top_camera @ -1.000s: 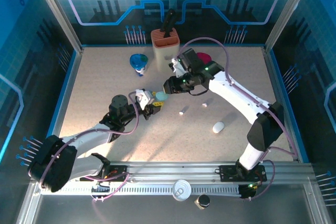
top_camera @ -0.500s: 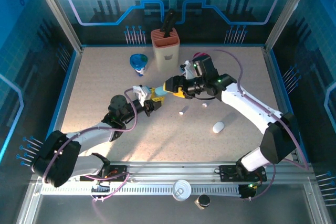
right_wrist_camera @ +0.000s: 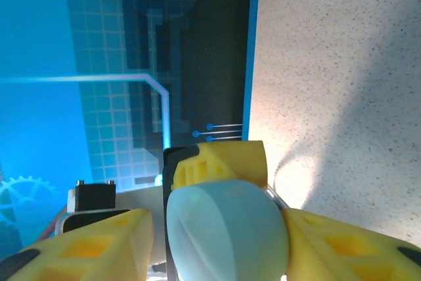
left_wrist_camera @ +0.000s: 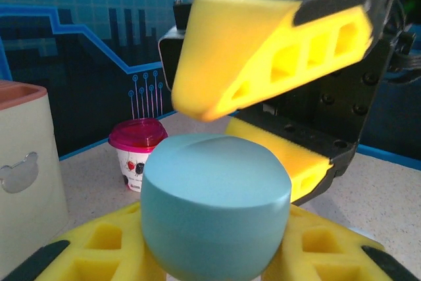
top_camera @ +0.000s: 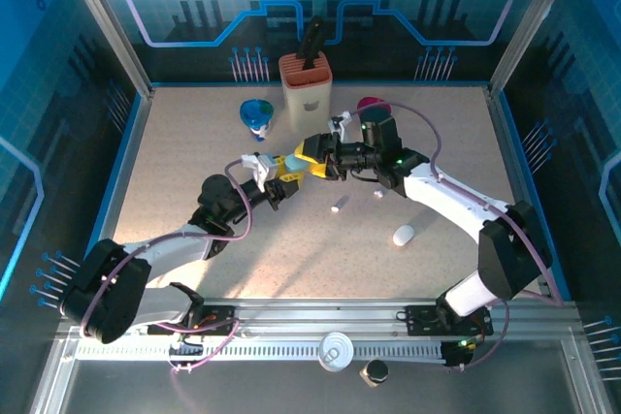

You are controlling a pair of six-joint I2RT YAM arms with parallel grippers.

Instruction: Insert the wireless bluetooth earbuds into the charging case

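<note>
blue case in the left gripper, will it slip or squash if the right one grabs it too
The blue case looks smooth, rounded and hard, so it probably won't squash but could slide in the grip. The left gripper holds just one end, so a push from the right gripper might tilt it.

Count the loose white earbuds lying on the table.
2. One earbud lies mid-table; the second earbud lies just right of it, up-left of the white case. Others may be hidden under the arms or inside the blue case.
</note>
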